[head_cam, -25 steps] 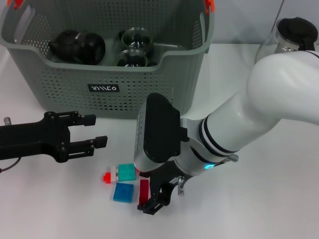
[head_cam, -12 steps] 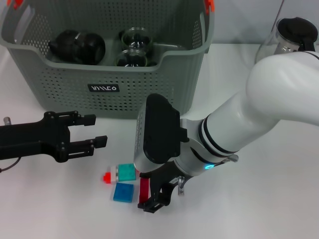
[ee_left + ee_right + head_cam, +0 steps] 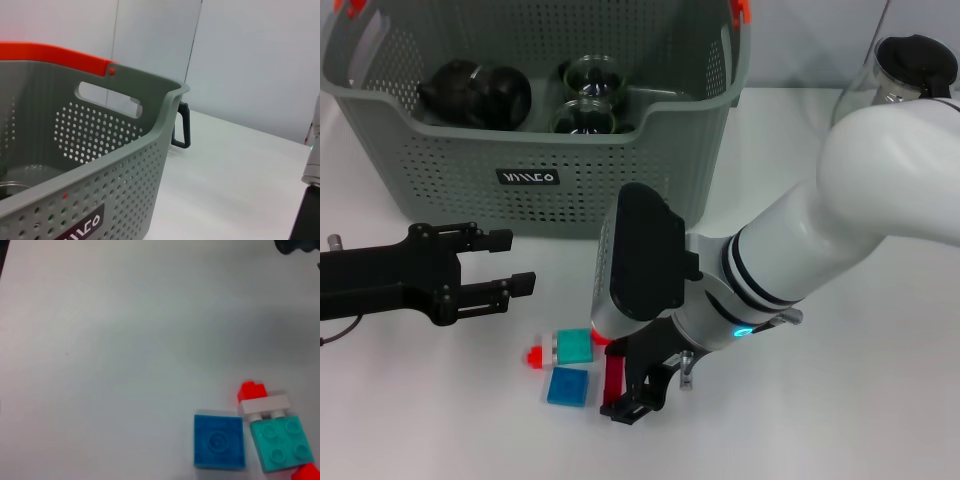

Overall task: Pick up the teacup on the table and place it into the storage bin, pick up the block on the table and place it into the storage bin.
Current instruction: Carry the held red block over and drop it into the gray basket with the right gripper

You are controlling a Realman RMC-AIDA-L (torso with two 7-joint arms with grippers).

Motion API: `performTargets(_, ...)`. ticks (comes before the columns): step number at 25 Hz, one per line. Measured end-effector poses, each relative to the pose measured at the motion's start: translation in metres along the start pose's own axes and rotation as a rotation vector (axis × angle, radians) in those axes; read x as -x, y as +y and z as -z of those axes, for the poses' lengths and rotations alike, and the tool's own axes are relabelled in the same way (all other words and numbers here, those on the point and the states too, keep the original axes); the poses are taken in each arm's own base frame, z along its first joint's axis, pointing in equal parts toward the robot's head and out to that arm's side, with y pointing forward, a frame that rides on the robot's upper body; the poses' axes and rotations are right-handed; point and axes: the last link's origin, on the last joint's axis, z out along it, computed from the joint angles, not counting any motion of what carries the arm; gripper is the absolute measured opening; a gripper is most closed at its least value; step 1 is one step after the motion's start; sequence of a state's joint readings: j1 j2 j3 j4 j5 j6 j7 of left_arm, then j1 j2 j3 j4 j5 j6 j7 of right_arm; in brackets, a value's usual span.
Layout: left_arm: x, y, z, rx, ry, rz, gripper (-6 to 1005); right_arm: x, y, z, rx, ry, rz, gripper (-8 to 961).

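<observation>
White table [image 3: 840, 400]: right claw [image 3: 625, 385] grips red block [image 3: 613, 375] beside blue block [image 3: 568, 386].

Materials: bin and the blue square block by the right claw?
Storage bin: looks like moulded plastic, matte grey-green, with even perforations and orange handle tabs. Blue block: probably hard plastic, smooth, slightly glossy, a moulded circle visible on its face in the right wrist view.

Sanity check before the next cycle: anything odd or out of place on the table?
Nothing stands out. The blocks, a blue one and a teal one, lie flat. The right gripper has a red block between its fingers. The storage bin stands upright; left gripper idle.
</observation>
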State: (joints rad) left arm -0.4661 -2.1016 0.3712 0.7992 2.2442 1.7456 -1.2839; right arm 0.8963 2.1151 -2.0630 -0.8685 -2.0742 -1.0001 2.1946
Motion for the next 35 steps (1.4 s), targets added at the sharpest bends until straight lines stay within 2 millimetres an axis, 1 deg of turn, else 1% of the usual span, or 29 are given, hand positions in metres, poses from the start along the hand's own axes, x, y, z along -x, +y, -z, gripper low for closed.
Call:
performTargets(10,-0.001,0.000,0.002,0.000,0.002,-0.003,668,-0.001,-0.003,0.010,0.020,-0.016,-0.037,697)
performTargets(15,-0.002,-0.002,0.007,-0.016,0.018,0.001,668,-0.003,-0.010,0.025,0.029,-0.054,-0.090,697)
performTargets(18,-0.002,-0.002,0.010,-0.025,0.027,0.006,668,-0.007,-0.020,0.043,0.018,-0.097,-0.133,697)
performTargets(22,0.000,-0.003,0.014,-0.039,0.035,0.013,668,-0.012,-0.029,0.079,0.008,-0.165,-0.175,697)
performTargets(25,0.001,-0.002,0.015,-0.044,0.036,0.017,668,-0.009,-0.032,0.111,-0.002,-0.230,-0.178,698)
performTargets(27,0.001,-0.002,0.015,-0.044,0.037,0.017,668,-0.003,-0.034,0.134,-0.023,-0.275,-0.163,698)
performTargets(29,0.001,-0.003,0.015,-0.045,0.037,0.015,668,0.007,-0.041,0.159,-0.073,-0.333,-0.143,698)
performTargets(30,0.001,-0.003,0.015,-0.045,0.038,0.012,668,0.012,-0.046,0.168,-0.099,-0.356,-0.134,698)
performTargets(33,0.000,-0.003,0.014,-0.042,0.039,0.008,669,0.027,-0.063,0.190,-0.171,-0.422,-0.132,698)
performTargets(35,0.000,-0.003,0.014,-0.042,0.039,0.008,669,0.034,-0.077,0.197,-0.220,-0.443,-0.142,698)
